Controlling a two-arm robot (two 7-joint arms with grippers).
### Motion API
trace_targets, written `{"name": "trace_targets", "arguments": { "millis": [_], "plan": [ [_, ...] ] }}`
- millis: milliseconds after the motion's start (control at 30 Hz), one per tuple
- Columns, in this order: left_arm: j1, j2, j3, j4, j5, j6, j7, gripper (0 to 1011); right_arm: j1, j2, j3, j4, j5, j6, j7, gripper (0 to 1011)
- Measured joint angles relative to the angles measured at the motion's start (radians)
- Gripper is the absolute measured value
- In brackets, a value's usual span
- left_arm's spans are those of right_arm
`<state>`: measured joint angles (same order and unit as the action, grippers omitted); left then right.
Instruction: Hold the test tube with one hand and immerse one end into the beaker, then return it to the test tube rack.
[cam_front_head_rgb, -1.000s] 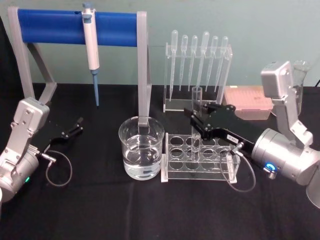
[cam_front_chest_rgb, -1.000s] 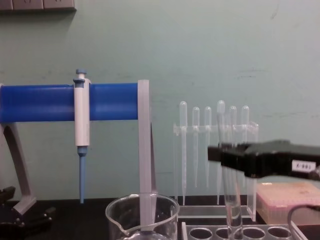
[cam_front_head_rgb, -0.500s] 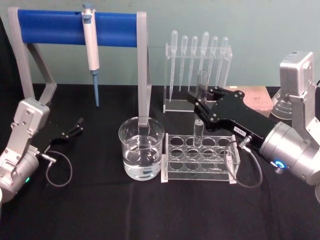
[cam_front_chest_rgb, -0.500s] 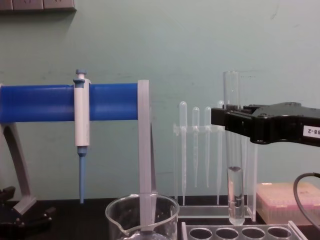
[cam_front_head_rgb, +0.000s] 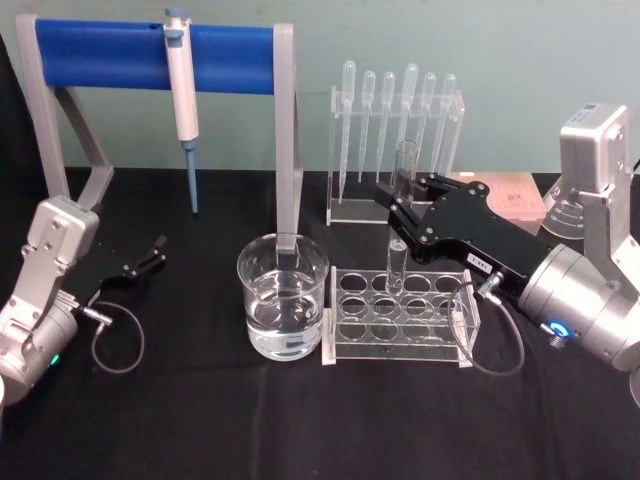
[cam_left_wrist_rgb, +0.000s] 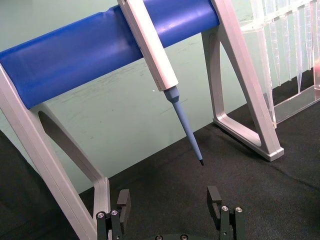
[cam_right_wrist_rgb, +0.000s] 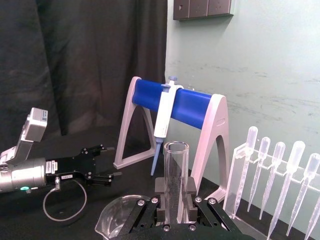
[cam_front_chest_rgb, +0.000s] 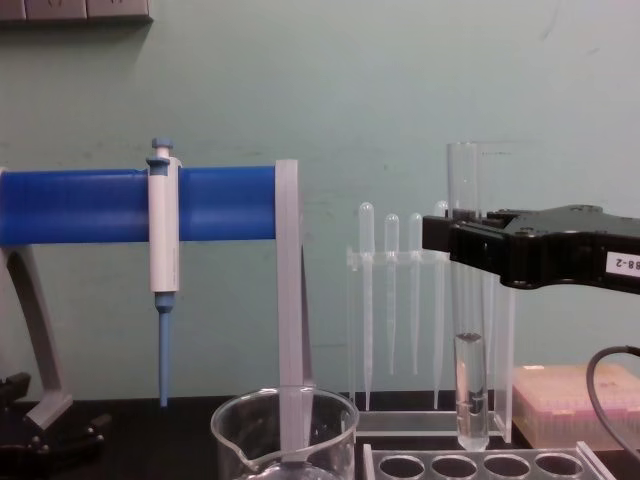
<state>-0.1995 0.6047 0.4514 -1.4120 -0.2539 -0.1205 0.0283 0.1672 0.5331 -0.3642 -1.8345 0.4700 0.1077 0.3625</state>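
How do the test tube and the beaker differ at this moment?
The test tube is slim and tall; the beaker is wide and squat. The tube is held upright above the rack by the right gripper; the beaker stands on the table beside it. Both are clear glass. The left gripper rests parked at left.

Pretty clearly a lab: micropipette (cam_front_head_rgb: 181, 75) hanging on a blue stand (cam_front_head_rgb: 100, 55), plastic droppers (cam_front_head_rgb: 395, 100) along the back edge of the desk (cam_front_head_rgb: 200, 420), beaker (cam_front_head_rgb: 283, 310) and tube rack (cam_front_head_rgb: 400, 347) up front.
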Motion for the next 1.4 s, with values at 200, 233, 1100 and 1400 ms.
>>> {"name": "trace_targets", "arguments": {
  "millis": [200, 233, 1100, 1400],
  "plan": [
    [0.000, 0.000, 0.000, 0.000, 0.000, 0.000, 0.000, 1000, 0.001, 0.000, -0.001, 0.000, 0.000, 0.001, 0.000, 225],
    [0.000, 0.000, 0.000, 0.000, 0.000, 0.000, 0.000, 1000, 0.001, 0.001, -0.001, 0.000, 0.000, 0.001, 0.000, 225],
    [0.000, 0.000, 0.000, 0.000, 0.000, 0.000, 0.000, 1000, 0.003, 0.001, -0.002, 0.000, 0.002, 0.004, 0.001, 225],
    [0.000, 0.000, 0.000, 0.000, 0.000, 0.000, 0.000, 1000, 0.003, 0.001, -0.002, 0.000, 0.002, 0.003, 0.001, 225]
  ]
}}
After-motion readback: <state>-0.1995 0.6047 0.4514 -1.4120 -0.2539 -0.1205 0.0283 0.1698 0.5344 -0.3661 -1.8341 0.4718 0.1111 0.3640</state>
